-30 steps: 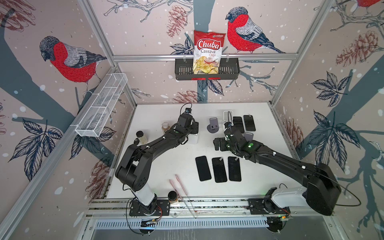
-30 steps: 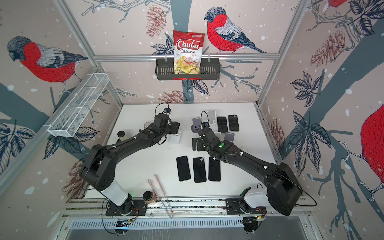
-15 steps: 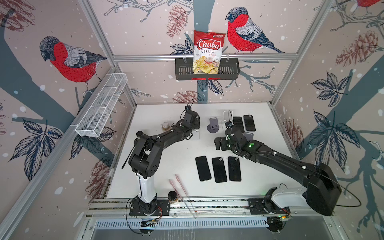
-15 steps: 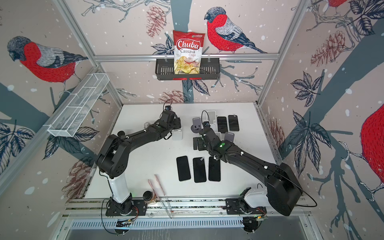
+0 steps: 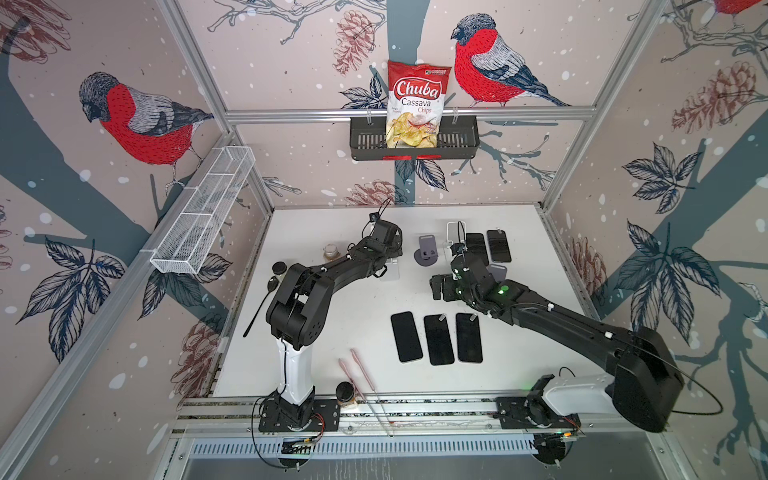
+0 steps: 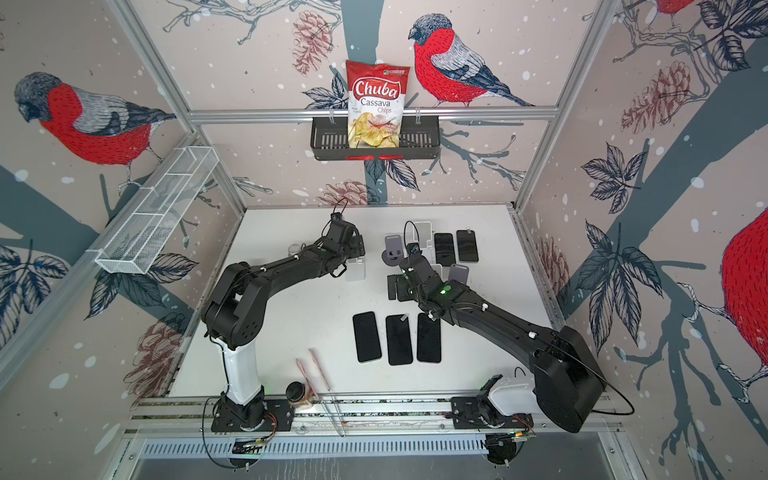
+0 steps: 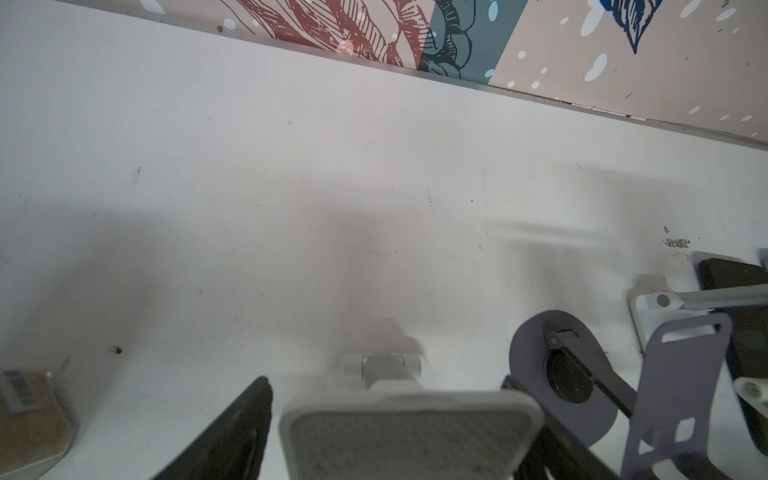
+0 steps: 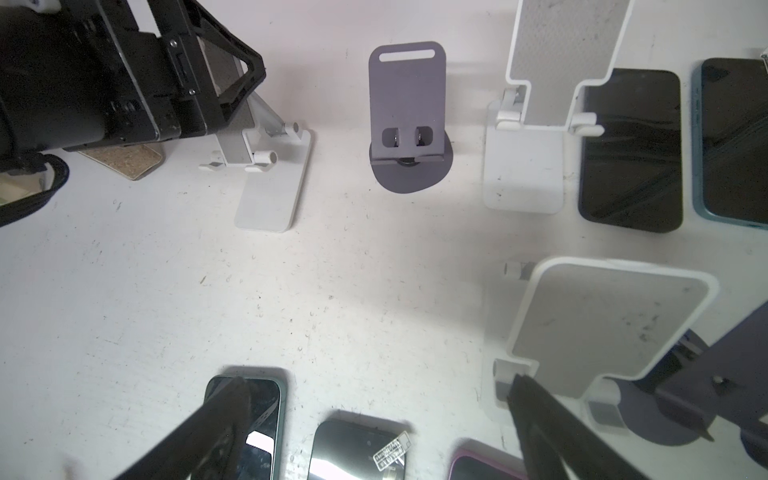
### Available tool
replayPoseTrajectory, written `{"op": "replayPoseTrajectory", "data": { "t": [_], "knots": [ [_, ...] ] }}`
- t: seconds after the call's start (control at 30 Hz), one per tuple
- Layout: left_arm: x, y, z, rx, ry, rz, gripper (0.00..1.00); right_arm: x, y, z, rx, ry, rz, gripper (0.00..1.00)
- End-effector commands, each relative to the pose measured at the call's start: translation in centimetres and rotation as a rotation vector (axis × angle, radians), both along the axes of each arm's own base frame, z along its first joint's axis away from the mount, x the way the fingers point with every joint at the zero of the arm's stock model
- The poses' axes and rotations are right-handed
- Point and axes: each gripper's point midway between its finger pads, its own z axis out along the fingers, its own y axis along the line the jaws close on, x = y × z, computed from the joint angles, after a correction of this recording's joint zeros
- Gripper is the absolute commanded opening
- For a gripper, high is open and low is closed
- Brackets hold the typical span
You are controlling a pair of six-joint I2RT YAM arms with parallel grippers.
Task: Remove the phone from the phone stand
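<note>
Although the job is to take a phone off its stand, no stand we can see carries one. We judge the lift done, with only the drawing back of the arms to come. Which phone was the one to remove, we cannot tell.

Nearest, on the base side of the right end effector (image 8: 376, 384), three phones (image 5: 438, 339) lie flat in a row on the table (image 5: 332, 324). The right end effector hangs over bare table, its fingers (image 8: 208, 428) spread wide with nothing between them. Just beside it, on its outer side, are a white stand (image 8: 602, 332) and a purple stand (image 8: 731, 365), both bare.

Across from it, the left end effector (image 7: 385, 382) straddles the back plate of a second white stand (image 7: 409, 436). Its fingers (image 7: 237, 432) sit apart on either side of the plate. A sliver of gap shows at one finger, so we read it as spread, not pinching.

Beyond both end effectors come a second purple stand (image 8: 409, 104) and a third white stand (image 8: 523, 170), both bare. Just past that last stand, two more phones (image 8: 631, 149) lie flat.

The tally is five phones, all flat on the table, and five stands, three white and two purple.
</note>
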Motion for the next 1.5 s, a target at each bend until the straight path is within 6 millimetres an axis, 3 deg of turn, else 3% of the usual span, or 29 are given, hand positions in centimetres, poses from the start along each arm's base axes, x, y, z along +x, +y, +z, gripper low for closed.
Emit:
{"op": "replayPoseTrajectory", "data": {
  "t": [0.0,0.2,0.57,0.8,1.1,1.47],
  "knots": [
    [0.1,0.1,0.4,0.020,-0.004,-0.009,0.87,0.4,-0.1,0.5,0.002,-0.026,-0.010,0.99],
    [0.0,-0.2,1.6,0.014,-0.020,-0.037,0.96,0.8,-0.5,1.1,-0.005,-0.052,-0.020,0.99],
    [-0.5,-0.6,4.2,-0.010,-0.055,-0.084,0.97,1.4,-1.3,2.2,-0.002,-0.087,-0.045,0.99],
    [-1.5,-0.2,6.6,-0.016,-0.104,-0.106,0.97,2.2,-2.6,3.9,0.008,-0.149,-0.095,0.99],
    [-4.5,1.9,10.5,0.009,-0.174,-0.116,0.97,3.3,-7.3,5.7,-0.021,-0.244,-0.276,0.99],
    [-10.1,9.3,14.3,0.129,-0.317,0.041,0.97,4.2,-15.7,5.7,0.030,-0.326,-0.530,0.99]
  ]
}}
